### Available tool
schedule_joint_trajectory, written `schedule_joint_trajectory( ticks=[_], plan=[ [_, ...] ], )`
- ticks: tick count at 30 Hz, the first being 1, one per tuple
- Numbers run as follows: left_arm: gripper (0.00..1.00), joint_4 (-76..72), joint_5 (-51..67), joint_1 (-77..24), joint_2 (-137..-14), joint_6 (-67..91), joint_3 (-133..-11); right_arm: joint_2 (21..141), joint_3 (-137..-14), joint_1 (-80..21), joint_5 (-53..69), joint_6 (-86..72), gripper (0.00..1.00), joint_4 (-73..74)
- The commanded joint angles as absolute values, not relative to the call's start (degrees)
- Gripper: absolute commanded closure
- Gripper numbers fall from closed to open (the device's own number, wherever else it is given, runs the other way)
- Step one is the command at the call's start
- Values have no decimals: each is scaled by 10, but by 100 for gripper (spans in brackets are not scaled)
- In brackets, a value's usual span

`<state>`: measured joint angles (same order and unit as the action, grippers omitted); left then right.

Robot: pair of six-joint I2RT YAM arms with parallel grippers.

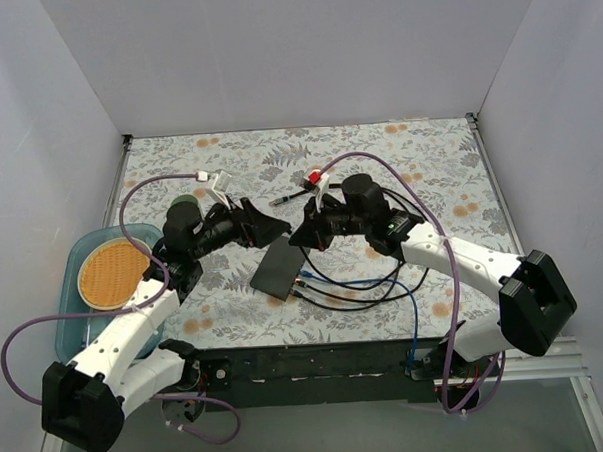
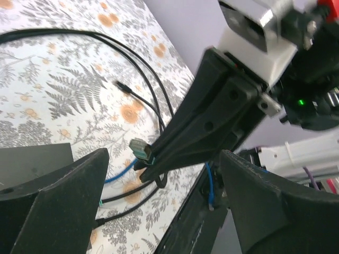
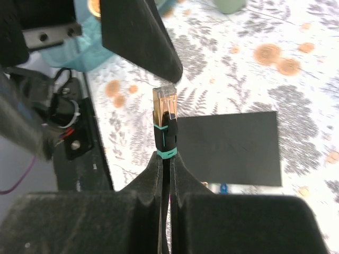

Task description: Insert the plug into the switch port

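Observation:
The switch, a flat dark grey box (image 1: 280, 267), lies on the floral table between the arms. It also shows in the right wrist view (image 3: 228, 148) and the left wrist view (image 2: 34, 164). Its socket end is visible in the top view. My right gripper (image 1: 304, 236) (image 3: 168, 159) is shut on the cable just behind the plug (image 3: 165, 114), a gold-tipped connector with a black and teal boot. It holds the plug above the table beside the box. My left gripper (image 1: 270, 227) (image 2: 164, 159) is open and empty, close to the right gripper's fingers and the plug (image 2: 140, 149).
A teal tray (image 1: 81, 326) with a round woven plate stands at the left. Black and blue cables (image 1: 354, 289) loop on the table near the box's front edge. A loose cable end (image 1: 276, 201) lies further back. White walls enclose the table.

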<state>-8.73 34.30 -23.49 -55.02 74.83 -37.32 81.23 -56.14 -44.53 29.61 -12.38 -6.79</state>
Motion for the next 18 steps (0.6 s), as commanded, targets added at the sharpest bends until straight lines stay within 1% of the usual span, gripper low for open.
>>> schedule_joint_trajectory(
  ticks=[1, 2, 3, 5, 6, 10, 13, 15, 18],
  plan=[
    [18, -27, 273, -236, -557, 750, -416, 770, -585, -470, 176, -83, 99, -12],
    [20, -17, 259, -236, -568, 751, -428, 769, -588, -485, 156, -77, 99, -4],
    [26, -10, 258, -236, -576, 751, -432, 767, -591, -492, 116, -68, 99, -1],
    [35, -4, 264, -236, -597, 754, -447, 768, -596, -514, 79, -60, 99, 25],
    [42, 10, 270, -236, -603, 756, -451, 771, -601, -520, 50, -55, 99, 29],
    [55, 9, 284, -240, -621, 759, -459, 775, -610, -541, -20, -52, 99, 47],
    [59, 22, 277, -243, -628, 758, -465, 773, -613, -548, -61, -55, 99, 54],
    [59, 36, 275, -243, -633, 756, -470, 768, -612, -552, -84, -55, 99, 54],
    [53, 43, 280, -245, -642, 755, -474, 768, -613, -556, -105, -57, 99, 57]
  ],
)
